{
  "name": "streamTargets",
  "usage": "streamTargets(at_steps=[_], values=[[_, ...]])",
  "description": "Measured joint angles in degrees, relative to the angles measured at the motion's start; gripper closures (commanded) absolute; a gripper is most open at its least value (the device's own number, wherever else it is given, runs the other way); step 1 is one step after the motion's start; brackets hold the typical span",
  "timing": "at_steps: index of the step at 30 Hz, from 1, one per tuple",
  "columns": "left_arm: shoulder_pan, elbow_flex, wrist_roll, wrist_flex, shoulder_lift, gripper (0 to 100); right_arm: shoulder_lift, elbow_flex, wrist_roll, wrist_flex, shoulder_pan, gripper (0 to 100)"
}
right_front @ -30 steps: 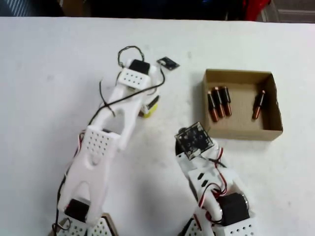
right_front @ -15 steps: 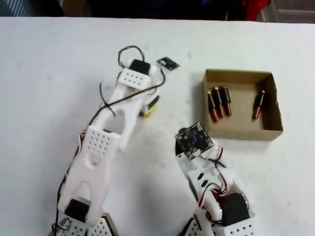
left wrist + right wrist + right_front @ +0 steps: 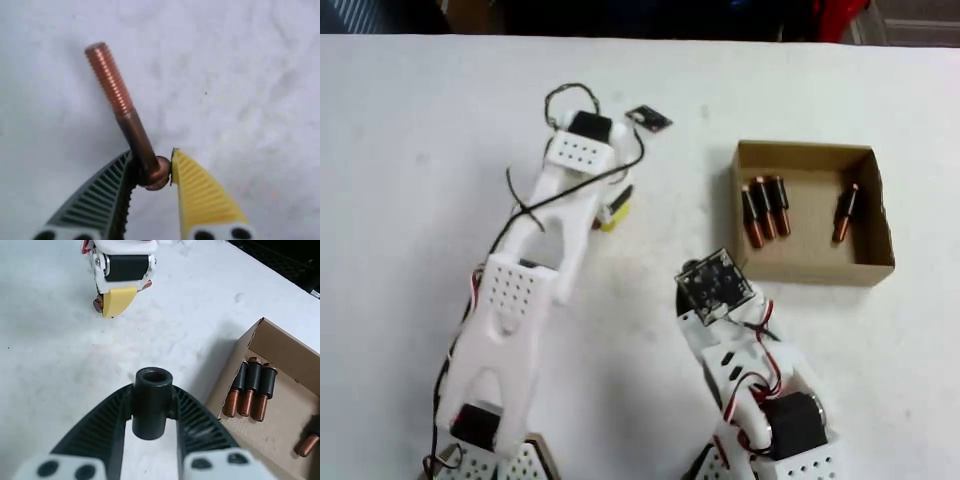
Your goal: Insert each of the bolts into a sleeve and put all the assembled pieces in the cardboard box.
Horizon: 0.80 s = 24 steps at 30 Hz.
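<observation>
My left gripper (image 3: 150, 172) is shut on the head end of a copper bolt (image 3: 120, 102), whose threaded shaft points away over the white table. From above, that gripper's yellow finger (image 3: 617, 213) is left of the cardboard box (image 3: 868, 205). My right gripper (image 3: 152, 422) is shut on a black sleeve (image 3: 151, 401), held upright with its bore facing up. The right wrist view also has the left gripper (image 3: 120, 292) farther off with the bolt's head (image 3: 98, 303) beside it. Several assembled bolt-and-sleeve pieces (image 3: 764, 210) lie in the box.
A small black camera board sits at the far end of the left arm. The box (image 3: 280, 342) sits to the right of the left arm and beyond the right one, with bare white table (image 3: 410, 200) on the left.
The left arm has shifted a little left and toward the table's far side, carrying the bolt. The right arm has kept still.
</observation>
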Motion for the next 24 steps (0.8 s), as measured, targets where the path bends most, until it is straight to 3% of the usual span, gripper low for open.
streamTargets(at_steps=[10, 24], values=[[-1.8, 6.6, -21.8, 0.1, -5.0, 94, 0.0, 0.4, 0.0, 0.0, 0.0, 98.2], [-6.9, 40.3, -36.9, 0.0, -36.4, 94, -0.2, 0.4, 0.0, -0.2, 0.0, 98.2]])
